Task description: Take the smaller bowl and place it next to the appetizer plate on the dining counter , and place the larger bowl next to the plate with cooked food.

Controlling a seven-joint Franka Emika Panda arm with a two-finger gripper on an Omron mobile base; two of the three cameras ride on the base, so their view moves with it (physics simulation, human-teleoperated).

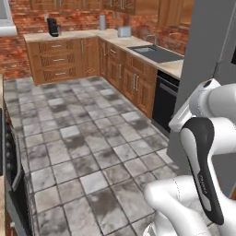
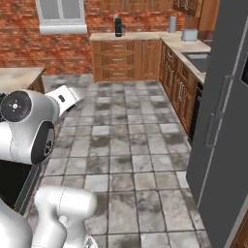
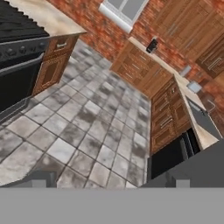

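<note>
Item: gripper (image 3: 109, 183), recorded in the hand view. Jaws are spread wide and released; nothing is held between them.

- Far left of the gripper: a black oven (image 3: 17, 65) is set under a beige countertop (image 3: 48, 17), with a wooden cabinet (image 3: 54, 65) just beside it.
- Directly ahead and below: a grey tiled floor (image 3: 87, 127) is seen.
- Ahead, beyond the floor: a brick wall (image 3: 87, 22) is fitted with a window (image 3: 122, 8). A drawer unit (image 3: 135, 68) stands below, with a black coffee machine (image 3: 152, 45) on its top.
- Right of the gripper: a cabinet run (image 3: 168, 113) is topped by a sink (image 3: 199, 118), and a dark dishwasher (image 3: 170, 157) is placed nearest.
</note>
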